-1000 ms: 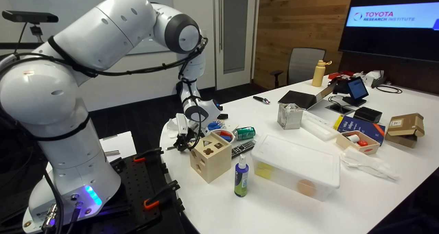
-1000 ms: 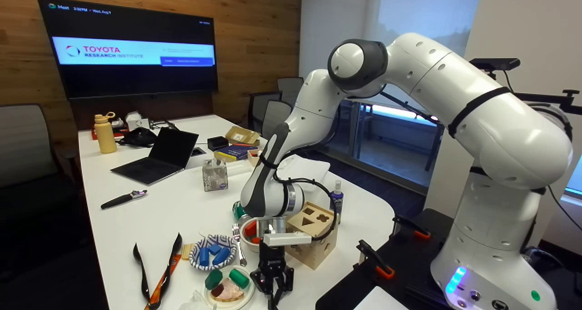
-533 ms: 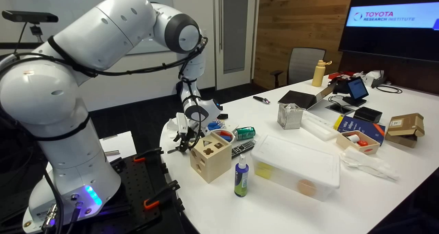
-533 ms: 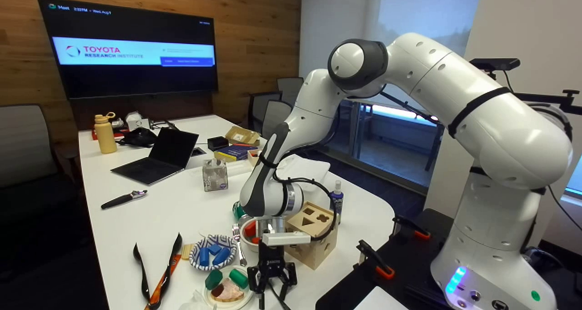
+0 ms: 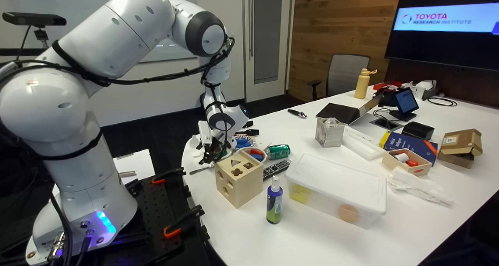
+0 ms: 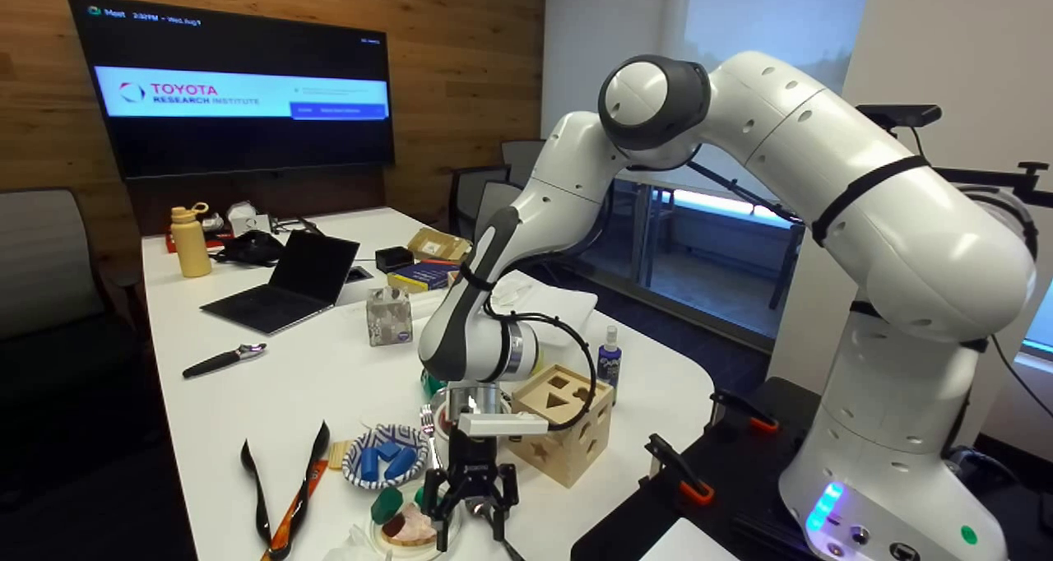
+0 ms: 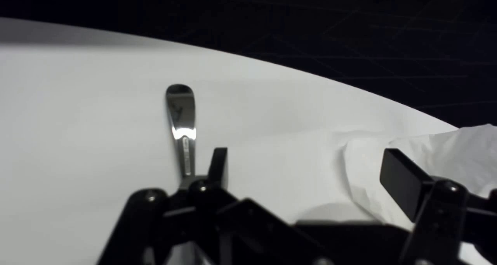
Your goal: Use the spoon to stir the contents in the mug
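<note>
The spoon lies on the white table; its shiny handle (image 7: 181,109) points toward the table edge in the wrist view. In the exterior views its handle (image 5: 199,169) and rounded bowl (image 6: 480,508) show beside the wooden cube. My gripper (image 7: 304,160) stands wide open above the table, nothing between its fingers. The spoon is just outside the left finger in the wrist view, and that finger hides part of the handle. In the exterior views the gripper (image 5: 209,153) hangs over the spoon and plate area. No mug can be made out in any view.
The wooden shape cube (image 5: 239,178) stands close by the gripper. Around it are a white tub (image 5: 266,155) with red blocks, a plate (image 6: 403,553) of toy food, a patterned bowl (image 6: 355,450) with blue blocks and a fork (image 6: 427,419). Crumpled white paper (image 7: 454,152) lies near the table edge.
The fingers have spread from nearly closed around the spoon's handle to wide, letting go of the spoon. The arm has since risen and shifted toward the plate; the spoon stays on the table.
</note>
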